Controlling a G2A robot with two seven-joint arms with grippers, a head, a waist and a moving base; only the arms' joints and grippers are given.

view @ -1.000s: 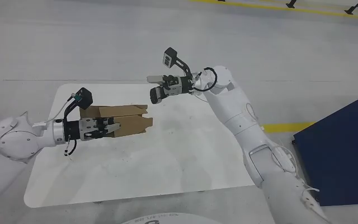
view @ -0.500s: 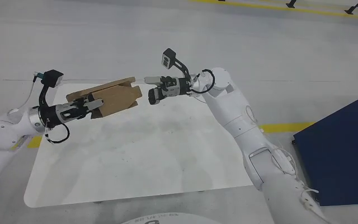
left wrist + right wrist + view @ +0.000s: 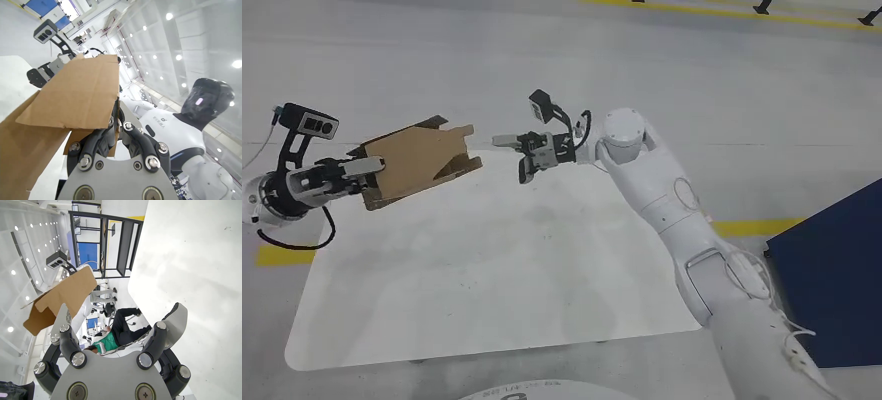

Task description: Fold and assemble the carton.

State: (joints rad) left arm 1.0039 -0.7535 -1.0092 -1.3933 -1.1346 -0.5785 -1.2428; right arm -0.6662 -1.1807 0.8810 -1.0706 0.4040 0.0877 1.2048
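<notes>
- left hand [image 3: 362, 172] clamped on one end of the carton [image 3: 422, 158], beyond the table's [image 3: 492, 290] far left corner;
- carton lifted clear above that far left corner of the table, tilted; gripped by one thin edge only, so it could twist or slip out under any push;
- right hand [image 3: 512, 157] spread wide and empty over the table's far edge, just apart from the carton; a misjudged reach might shove the carton aside rather than fold it.

Your left gripper [image 3: 367, 170] is pinching the carton [image 3: 422, 158], arm held out at the far left; your right gripper [image 3: 514, 160] is hovering opposite, fingers spread wide.
</notes>
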